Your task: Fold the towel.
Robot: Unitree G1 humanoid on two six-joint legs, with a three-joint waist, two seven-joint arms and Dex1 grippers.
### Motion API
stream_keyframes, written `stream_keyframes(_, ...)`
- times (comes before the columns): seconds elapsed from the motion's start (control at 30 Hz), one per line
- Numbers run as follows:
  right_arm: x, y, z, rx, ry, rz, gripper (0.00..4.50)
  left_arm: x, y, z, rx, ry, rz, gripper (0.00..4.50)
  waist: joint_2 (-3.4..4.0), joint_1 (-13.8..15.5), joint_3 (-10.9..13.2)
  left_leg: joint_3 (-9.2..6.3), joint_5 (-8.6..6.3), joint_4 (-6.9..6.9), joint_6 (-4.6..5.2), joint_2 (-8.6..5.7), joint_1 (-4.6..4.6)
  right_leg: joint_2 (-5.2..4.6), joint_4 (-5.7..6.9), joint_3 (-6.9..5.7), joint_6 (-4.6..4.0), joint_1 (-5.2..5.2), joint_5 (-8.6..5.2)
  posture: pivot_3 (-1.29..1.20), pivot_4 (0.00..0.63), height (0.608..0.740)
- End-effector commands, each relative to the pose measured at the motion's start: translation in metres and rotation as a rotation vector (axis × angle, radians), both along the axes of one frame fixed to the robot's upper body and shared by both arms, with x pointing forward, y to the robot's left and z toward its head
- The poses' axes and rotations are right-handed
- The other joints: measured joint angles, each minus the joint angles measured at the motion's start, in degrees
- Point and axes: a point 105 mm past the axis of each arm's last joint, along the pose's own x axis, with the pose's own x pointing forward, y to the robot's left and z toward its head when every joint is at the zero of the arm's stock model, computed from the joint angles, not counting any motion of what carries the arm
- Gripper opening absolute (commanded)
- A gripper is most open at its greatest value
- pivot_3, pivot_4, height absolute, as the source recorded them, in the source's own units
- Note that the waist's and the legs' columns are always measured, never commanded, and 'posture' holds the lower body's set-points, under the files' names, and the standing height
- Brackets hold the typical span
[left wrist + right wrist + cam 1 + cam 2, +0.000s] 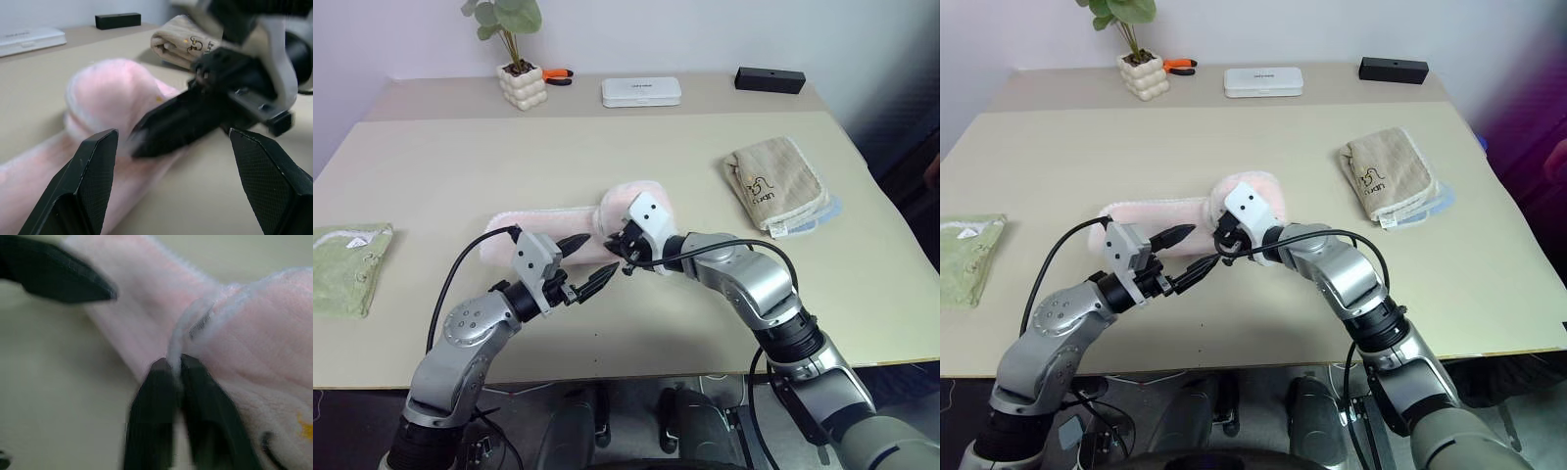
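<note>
Near the bench's middle, on the fluffy pale pink terry towel [570, 227], my right pincer [177, 368] pinches its folded edge, left pincer [589, 263] spread just beside; I should release only once layers align.

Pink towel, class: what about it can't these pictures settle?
- Towel: near edge hidden behind both arms, head views.
- Right pincer: right wrist view blurred; grip on the towel's hem uncertain.
- Embroidered motif: cut off by the right wrist view's edge, unreadable.
</note>
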Motion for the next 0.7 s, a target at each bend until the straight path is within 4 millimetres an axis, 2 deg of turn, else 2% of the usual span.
stream_keyframes(0.03,-0.002,-0.003,0.029,0.061,-0.103,0.050,2.32,-0.005,-0.001,0.006,-0.002,-0.025,-0.003,3.70,0.00,-0.03,0.00,0.00,0.00,0.00,0.00,0.00,0.00,0.00,0.00,0.00,0.00,0.00,0.00,0.00,0.150,0.733)
stream_keyframes(0.1,-0.008,-0.009,0.040,0.084,-0.138,0.088,3.39,-0.006,0.003,0.006,0.003,-0.025,0.013,3.70,0.00,0.02,0.00,0.00,0.00,0.00,0.00,0.00,0.00,0.00,0.00,0.00,0.00,0.00,0.00,0.00,0.150,0.733)
stream_keyframes(0.13,-0.008,-0.014,0.044,0.090,-0.150,0.094,3.73,-0.005,0.006,0.006,0.003,-0.027,0.027,3.70,0.00,0.03,0.00,0.00,0.00,0.00,0.00,0.00,-0.01,0.00,0.00,0.00,0.00,0.00,0.00,0.00,0.150,0.733)
stream_keyframes(0.23,-0.006,-0.030,0.063,0.163,-0.166,0.085,3.73,-0.001,0.020,0.008,-0.006,-0.027,0.086,3.70,0.00,0.01,0.00,-0.01,-0.01,0.00,0.00,0.00,0.00,0.00,-0.01,0.00,0.00,0.00,0.00,0.00,0.150,0.733)
stream_keyframes(0.27,-0.001,-0.036,0.071,0.205,-0.168,0.062,3.47,0.001,0.026,0.010,-0.012,-0.029,0.110,3.70,-0.01,0.00,0.00,-0.01,-0.01,0.00,0.00,0.01,0.02,0.00,-0.01,0.00,0.00,0.00,0.00,0.00,0.150,0.733)
stream_keyframes(0.33,0.007,-0.045,0.077,0.239,-0.166,0.016,2.64,0.002,0.033,0.011,-0.020,-0.031,0.137,3.70,0.00,-0.06,0.00,-0.01,-0.01,0.00,0.00,0.02,0.02,0.00,-0.01,0.00,0.00,0.00,0.00,0.00,0.150,0.733)
stream_keyframes(0.4,0.022,-0.050,0.066,0.175,-0.188,-0.035,1.74,0.004,0.040,0.014,-0.034,-0.032,0.167,3.70,0.00,-0.15,0.00,-0.01,-0.01,-0.01,0.00,0.02,0.03,0.00,0.00,0.00,0.00,0.00,0.00,0.00,0.150,0.733)
stream_keyframes(0.5,0.039,-0.048,0.051,0.150,-0.185,-0.078,0.11,0.006,0.046,0.015,-0.055,-0.028,0.205,3.70,-0.01,-0.14,0.00,0.00,0.00,-0.01,-0.01,0.02,0.04,0.01,0.00,0.00,-0.01,0.01,0.00,0.00,0.150,0.733)
stream_keyframes(0.6,0.049,-0.040,0.033,0.114,-0.183,-0.072,0.05,0.006,0.051,0.015,-0.078,-0.015,0.241,3.70,-0.01,-0.17,0.00,0.03,0.01,-0.01,-0.02,0.02,0.03,0.01,0.01,0.00,0.00,0.01,0.00,0.00,0.150,0.733)
stream_keyframes(0.7,0.050,-0.025,-0.002,0.040,-0.124,-0.019,0.05,0.002,0.059,0.010,-0.092,0.010,0.285,3.70,-0.01,-0.23,0.00,0.06,0.07,-0.01,-0.11,0.02,0.04,0.02,0.02,0.01,0.00,0.02,0.01,0.00,0.150,0.733)
